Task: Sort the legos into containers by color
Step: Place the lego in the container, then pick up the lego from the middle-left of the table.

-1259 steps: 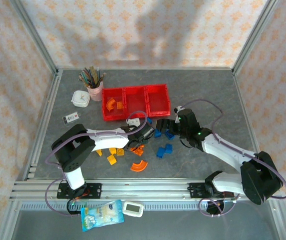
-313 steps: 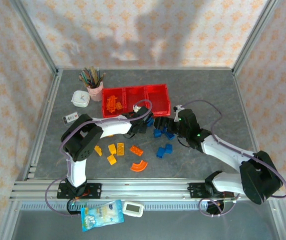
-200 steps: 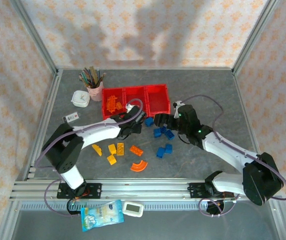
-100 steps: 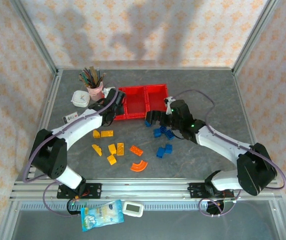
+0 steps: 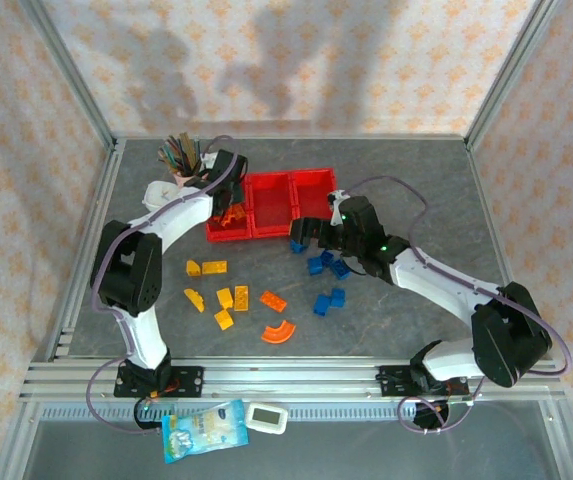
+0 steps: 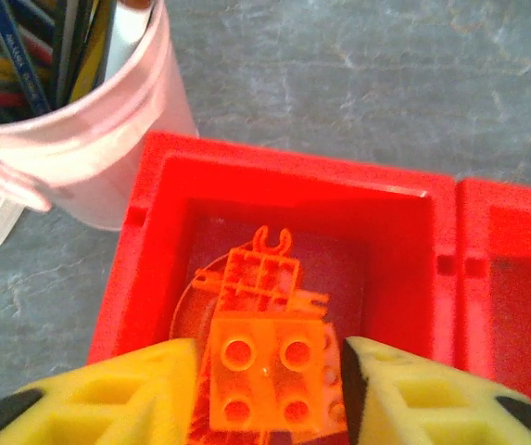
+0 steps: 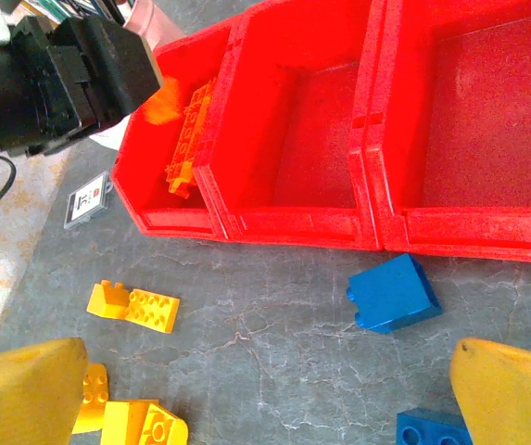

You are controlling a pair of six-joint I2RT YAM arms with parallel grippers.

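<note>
At the far left of the table (image 5: 406,170), a pink cup (image 6: 89,158) of pencils (image 6: 24,56) stands just beside the far corner of the left bin (image 6: 149,278). This is the first of three red bins (image 5: 266,230) joined in a row. The left gripper (image 6: 267,345) hangs over that bin with its yellow fingers (image 6: 107,394) apart and an orange square brick (image 6: 260,375) between them. A thin gap shows on either side of the brick, so it looks loose rather than pinched, though whether it is in the air or resting on the pile is hard to tell. Under it a flat orange piece (image 6: 263,276) lies on the bin floor. The middle bin (image 7: 313,120) and the right bin (image 7: 487,102) show bare red floors. On the table in front of the row, the yellow legos (image 5: 224,297) lie scattered toward the left. An orange brick (image 5: 273,301) and an orange arch (image 5: 278,331) lie near the middle, and the blue legos (image 5: 328,300) lie to the right. The right gripper (image 7: 265,389) is high over the table just in front of the bins, with its fingers spread wide and bare table between them. One blue brick (image 7: 393,293) sits on the table close to the front wall, below the seam of the middle and right bins and nearer the right finger.
</note>
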